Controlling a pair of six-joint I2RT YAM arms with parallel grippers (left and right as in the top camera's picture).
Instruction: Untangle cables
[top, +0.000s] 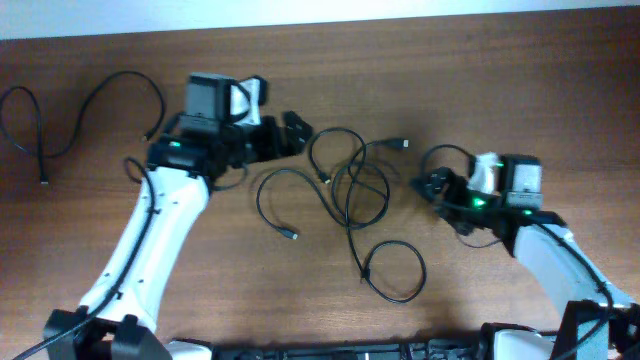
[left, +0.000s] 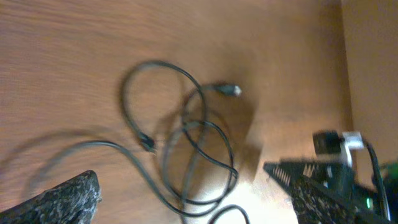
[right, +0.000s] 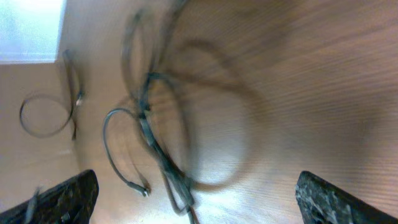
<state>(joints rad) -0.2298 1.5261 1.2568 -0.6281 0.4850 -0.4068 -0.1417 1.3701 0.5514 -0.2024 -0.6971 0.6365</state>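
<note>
Several thin black cables (top: 350, 180) lie tangled at the table's middle, with a plug (top: 403, 143) pointing right and a looser loop (top: 395, 270) toward the front. My left gripper (top: 297, 133) is open and empty just left of the tangle. In the left wrist view the cables (left: 193, 143) lie ahead of the open fingers (left: 180, 172). My right gripper (top: 425, 186) is open and empty just right of the tangle. In the right wrist view the blurred cables (right: 155, 143) run down between the open fingers (right: 198, 180).
A separate black cable (top: 100, 100) snakes across the far left of the wooden table (top: 520, 80). In the right wrist view a small loop (right: 43, 115) lies farther off. The right arm (left: 336, 180) shows in the left wrist view.
</note>
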